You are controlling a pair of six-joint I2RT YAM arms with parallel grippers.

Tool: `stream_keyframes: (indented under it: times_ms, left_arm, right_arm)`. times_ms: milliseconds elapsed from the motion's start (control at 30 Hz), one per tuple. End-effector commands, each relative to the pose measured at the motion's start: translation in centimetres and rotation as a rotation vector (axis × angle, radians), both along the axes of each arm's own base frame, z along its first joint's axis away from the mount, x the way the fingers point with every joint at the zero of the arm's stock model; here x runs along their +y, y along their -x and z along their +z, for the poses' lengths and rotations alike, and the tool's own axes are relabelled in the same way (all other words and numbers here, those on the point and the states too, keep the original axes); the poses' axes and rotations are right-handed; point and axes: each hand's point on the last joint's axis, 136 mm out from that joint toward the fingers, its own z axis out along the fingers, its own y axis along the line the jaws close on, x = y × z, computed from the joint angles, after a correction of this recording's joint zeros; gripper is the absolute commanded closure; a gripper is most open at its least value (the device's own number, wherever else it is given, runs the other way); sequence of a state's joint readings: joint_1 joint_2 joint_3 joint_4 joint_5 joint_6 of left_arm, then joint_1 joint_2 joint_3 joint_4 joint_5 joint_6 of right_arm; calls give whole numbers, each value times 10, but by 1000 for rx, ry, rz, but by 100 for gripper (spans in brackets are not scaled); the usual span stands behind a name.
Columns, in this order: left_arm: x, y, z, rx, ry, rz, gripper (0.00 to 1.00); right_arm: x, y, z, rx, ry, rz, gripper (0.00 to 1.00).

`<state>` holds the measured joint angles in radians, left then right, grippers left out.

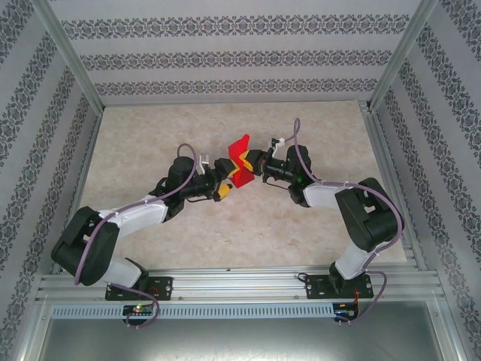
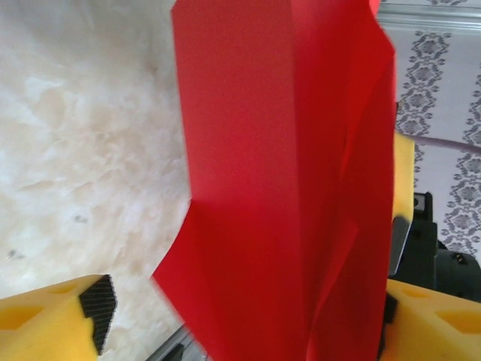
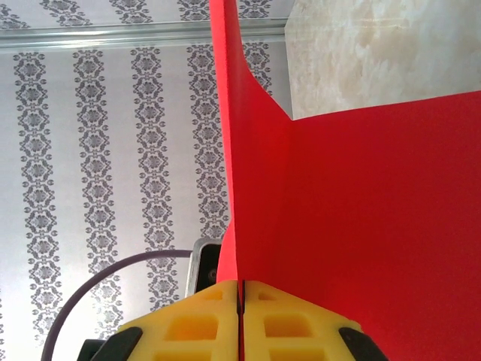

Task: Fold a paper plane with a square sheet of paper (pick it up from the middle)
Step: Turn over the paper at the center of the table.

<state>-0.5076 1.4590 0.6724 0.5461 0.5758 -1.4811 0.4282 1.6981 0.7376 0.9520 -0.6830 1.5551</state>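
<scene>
My top cam: high behind rig, looking down on table [image 1: 150,135], far. Wrist cams: close behind left gripper [image 2: 240,323] and right gripper [image 3: 242,301], facing out past fingertips. All three share red paper [image 1: 240,159] just ahead of both grippers

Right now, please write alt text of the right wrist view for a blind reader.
The yellow right pincer is shut on creased red paper, which stands up above it. A patterned wall is behind on the left, a marbled table at upper right.
</scene>
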Motion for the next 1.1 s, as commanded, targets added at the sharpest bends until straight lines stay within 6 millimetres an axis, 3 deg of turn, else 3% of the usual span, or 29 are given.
stream_keyframes:
  times_ms: [0,233,667,767,867,967,1067]
  left_arm:
    - [-15,-9,42,-89,147,-10,22]
    - [-10,-12,35,-94,99,10,51]
    - [-9,-10,34,-150,2,-44,81]
    - [-8,-10,32,-163,-44,-60,88]
    - [0,-8,19,-152,-157,-75,88]
    - [15,-2,0,-135,-373,-120,89]
    - [45,6,-20,-94,-671,-175,88]
  right_arm:
    - [4,-1,11,-33,-36,1,93]
    - [1,3,0,-10,-20,4,93]
    - [-5,8,-11,18,22,17,89]
    - [-11,10,-15,35,65,22,78]
    - [-27,14,-23,45,165,-3,57]
    - [-49,23,-36,48,345,-38,44]
    - [-77,32,-40,24,556,-89,34]
